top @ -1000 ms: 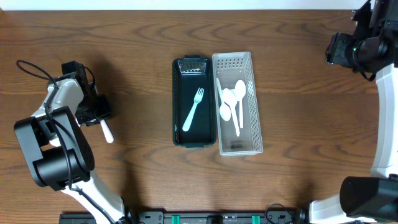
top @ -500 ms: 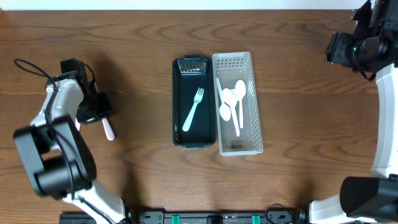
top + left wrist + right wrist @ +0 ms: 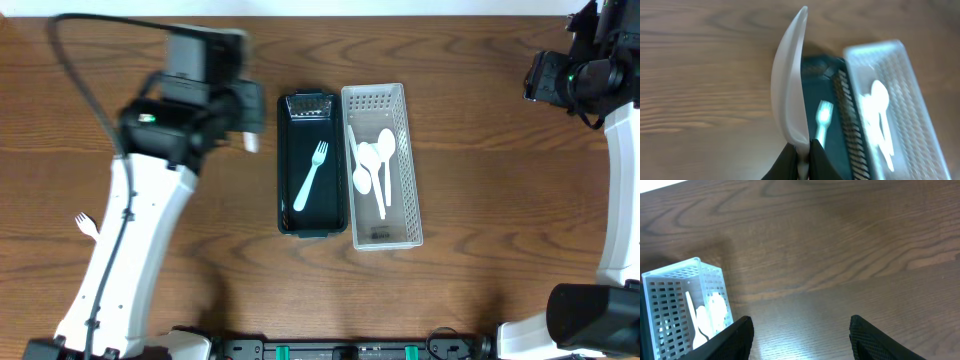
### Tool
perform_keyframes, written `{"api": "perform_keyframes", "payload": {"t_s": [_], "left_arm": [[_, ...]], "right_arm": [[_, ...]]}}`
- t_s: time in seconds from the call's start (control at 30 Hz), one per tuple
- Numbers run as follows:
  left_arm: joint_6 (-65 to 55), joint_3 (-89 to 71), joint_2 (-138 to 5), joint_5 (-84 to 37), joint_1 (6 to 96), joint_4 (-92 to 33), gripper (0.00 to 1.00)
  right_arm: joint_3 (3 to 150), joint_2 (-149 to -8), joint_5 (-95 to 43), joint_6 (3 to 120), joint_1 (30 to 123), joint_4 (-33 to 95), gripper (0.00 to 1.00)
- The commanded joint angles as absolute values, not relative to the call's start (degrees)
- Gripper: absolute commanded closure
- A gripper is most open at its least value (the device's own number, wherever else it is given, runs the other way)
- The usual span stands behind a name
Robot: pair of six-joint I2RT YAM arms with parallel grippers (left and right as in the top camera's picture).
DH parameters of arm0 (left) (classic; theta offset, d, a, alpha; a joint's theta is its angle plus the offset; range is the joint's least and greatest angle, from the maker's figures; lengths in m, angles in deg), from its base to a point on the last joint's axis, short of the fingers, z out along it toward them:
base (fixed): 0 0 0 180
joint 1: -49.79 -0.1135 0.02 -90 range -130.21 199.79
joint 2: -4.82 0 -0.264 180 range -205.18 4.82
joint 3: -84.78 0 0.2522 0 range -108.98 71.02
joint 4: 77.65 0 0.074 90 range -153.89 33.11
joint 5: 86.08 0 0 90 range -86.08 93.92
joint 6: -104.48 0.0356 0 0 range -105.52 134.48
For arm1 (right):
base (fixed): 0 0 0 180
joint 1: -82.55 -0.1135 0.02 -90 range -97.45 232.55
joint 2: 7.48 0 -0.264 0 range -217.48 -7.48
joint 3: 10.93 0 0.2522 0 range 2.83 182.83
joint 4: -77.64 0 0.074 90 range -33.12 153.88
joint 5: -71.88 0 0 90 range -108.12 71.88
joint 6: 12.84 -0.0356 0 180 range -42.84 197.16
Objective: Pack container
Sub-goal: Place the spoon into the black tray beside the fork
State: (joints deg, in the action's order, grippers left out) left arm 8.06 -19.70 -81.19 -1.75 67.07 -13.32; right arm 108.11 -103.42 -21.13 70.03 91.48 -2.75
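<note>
Left claw (image 3: 801, 158), knife (image 3: 790, 90) now over tabletop (image 3: 480, 280)

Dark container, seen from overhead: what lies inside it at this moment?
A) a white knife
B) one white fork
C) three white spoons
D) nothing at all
B: a single white fork lies on the floor of the dark container, while the spoons lie in the white basket beside it.
</note>
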Motion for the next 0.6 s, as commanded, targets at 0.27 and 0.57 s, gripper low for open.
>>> {"api": "perform_keyframes", "payload": {"t_s": [0.27, 0.57], "left_arm": [[0.13, -19.06, -101.91, -1.70, 78.57, -11.64, 0.94], [1.11, -19.06, -111.36, -1.62, 79.22, -11.27, 0.64]], "right_arm": [[108.00, -103.48, -20.95, 70.60, 92.00, -3.45, 0.36], [108.00, -103.48, -20.95, 70.60, 92.00, -3.71, 0.36]]}}
